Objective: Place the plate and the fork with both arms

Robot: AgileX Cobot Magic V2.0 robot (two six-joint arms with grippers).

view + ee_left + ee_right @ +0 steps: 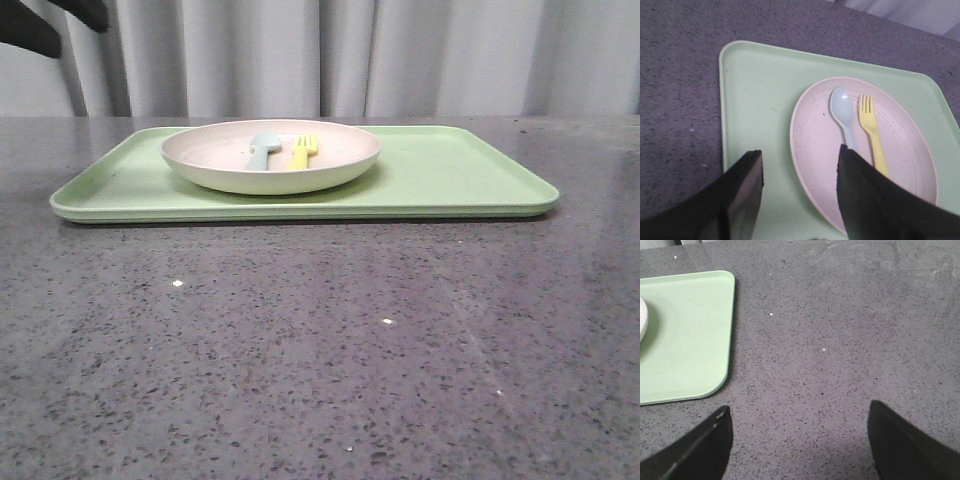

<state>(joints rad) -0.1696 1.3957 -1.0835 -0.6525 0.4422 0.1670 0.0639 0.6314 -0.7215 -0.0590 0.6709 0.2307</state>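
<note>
Left end effector [800,185] hangs in the air left of the plate, spread to a moderate gap, empty; both fingers are high up, neither above the spoon. Right end effector [800,440] is spread wide, empty, over bare counter [840,340] beside the tray corner.

Plate [271,155] rests on the tray [460,175], left of its middle. Fork [871,130] lies inside the plate, just beside the spoon [843,112].

Risks, as judged:
- Lifting the plate tilted would slide both utensils off.
- Fork and spoon lie close; a pinch could catch the spoon instead.
- A shallow rim grip may slip.
</note>
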